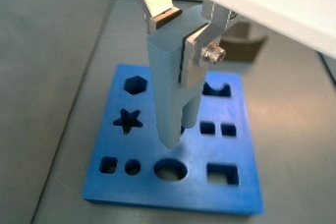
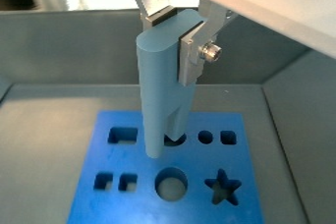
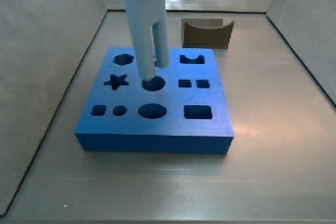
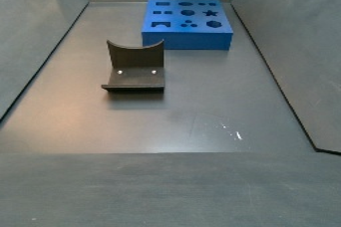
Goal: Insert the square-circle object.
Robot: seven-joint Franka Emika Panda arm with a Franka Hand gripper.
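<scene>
The insertion step is in hand: the gripper (image 1: 182, 27) is closed on the top of the square-circle object (image 1: 171, 90), holding this pale-blue peg upright over the middle of the blue block (image 1: 132, 184), its silver fingers (image 2: 194, 46) clamping the peg's sides in both wrist views. In a side view the peg's lower end (image 3: 141, 66) hangs in the air above the block's top face near the centre, between the star hole (image 3: 118, 83) and the round hole (image 3: 153, 84); the tip has neither entered a hole nor touched a rim. The next move likely calls for a sideways move to above the square-and-circle holes, then a straight downward push with the peg kept vertical and its square and round halves lined up with the matching cutout, since a small twist would jam it on the edge. Other holes, among them a hexagon (image 1: 133, 85) and a large circle (image 1: 171, 169), lie close by and could catch a drifting tip. A small dark brown notched block (image 4: 135, 68) sits on the grey worktop (image 4: 173, 121), well apart from the blue block (image 4: 188, 22), and obstructs nothing.
</scene>
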